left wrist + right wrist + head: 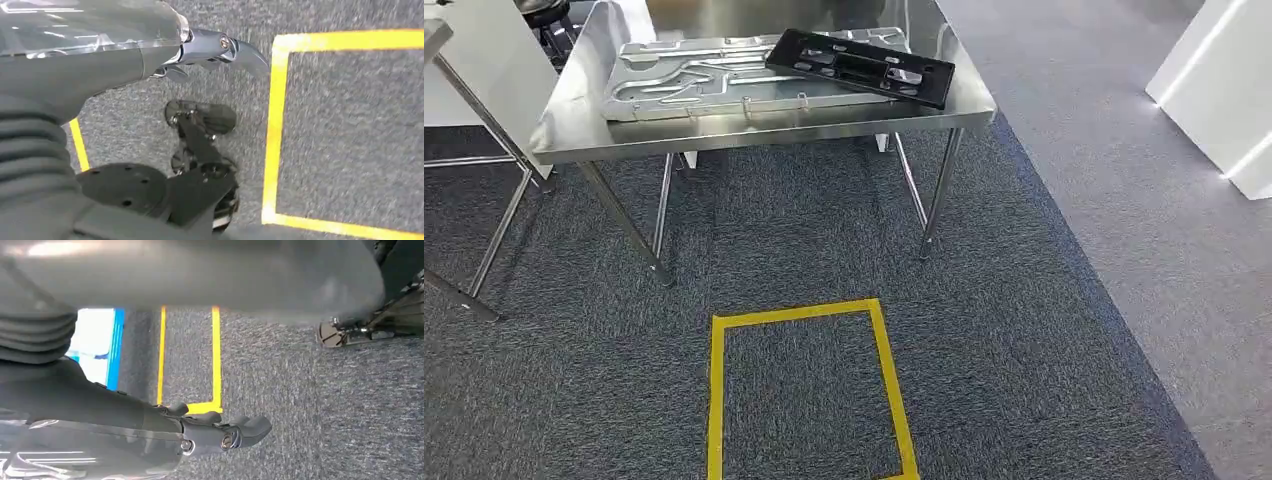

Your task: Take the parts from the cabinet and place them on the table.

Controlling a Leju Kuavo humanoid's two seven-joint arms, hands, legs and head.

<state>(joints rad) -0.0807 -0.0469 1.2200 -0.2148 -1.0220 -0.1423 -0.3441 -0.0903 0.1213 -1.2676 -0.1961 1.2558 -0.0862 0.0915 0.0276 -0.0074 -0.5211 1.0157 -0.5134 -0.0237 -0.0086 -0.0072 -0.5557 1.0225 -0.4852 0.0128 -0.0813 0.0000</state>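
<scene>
A steel table (754, 132) stands ahead of me in the head view. On it lies a large silver pressed-metal panel (694, 75). A black flat frame part (859, 65) rests tilted across the panel's right end. My left hand (210, 52) hangs over the grey carpet in the left wrist view, fingers loose and holding nothing. My right hand (220, 432) also hangs above the carpet in the right wrist view, with nothing in it.
A yellow tape square (804, 390) marks the carpet in front of the table. A second steel frame (484, 200) stands at the left. A white block (1214, 90) sits on the lighter floor at the right. Yellow tape lines (274, 125) run under my left hand.
</scene>
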